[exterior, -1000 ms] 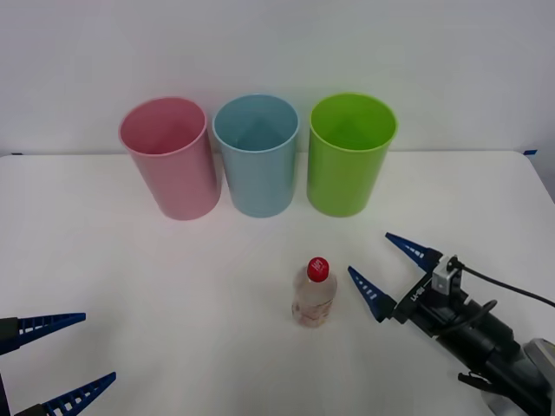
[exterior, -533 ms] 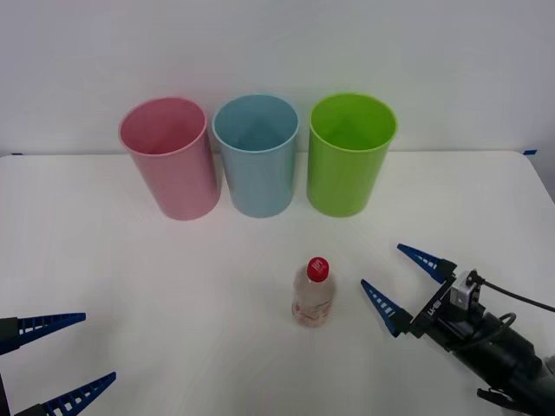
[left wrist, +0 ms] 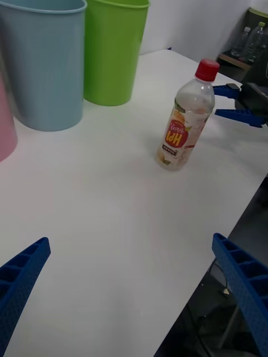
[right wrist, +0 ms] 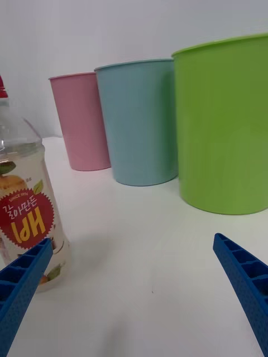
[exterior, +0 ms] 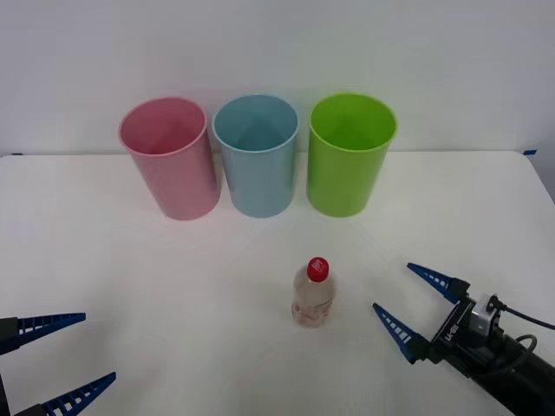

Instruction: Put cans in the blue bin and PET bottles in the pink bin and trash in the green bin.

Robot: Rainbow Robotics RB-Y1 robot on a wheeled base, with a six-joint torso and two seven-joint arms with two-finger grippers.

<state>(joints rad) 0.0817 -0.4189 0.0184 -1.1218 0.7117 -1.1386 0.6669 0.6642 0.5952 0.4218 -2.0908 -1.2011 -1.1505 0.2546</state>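
Standing upright just beyond the spread-open right gripper (exterior: 420, 302), off its left fingertip, the PET bottle (exterior: 313, 295) lies nearer it than the equally open left gripper (exterior: 69, 357).

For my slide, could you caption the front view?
Open right gripper beside upright bottle; three bins behind.

Three bins stand in a row at the far side: pink bin (exterior: 168, 158) left, blue bin (exterior: 257, 154) middle, green bin (exterior: 349, 153) right. The small red-capped bottle (exterior: 313, 295) stands upright, nearer.
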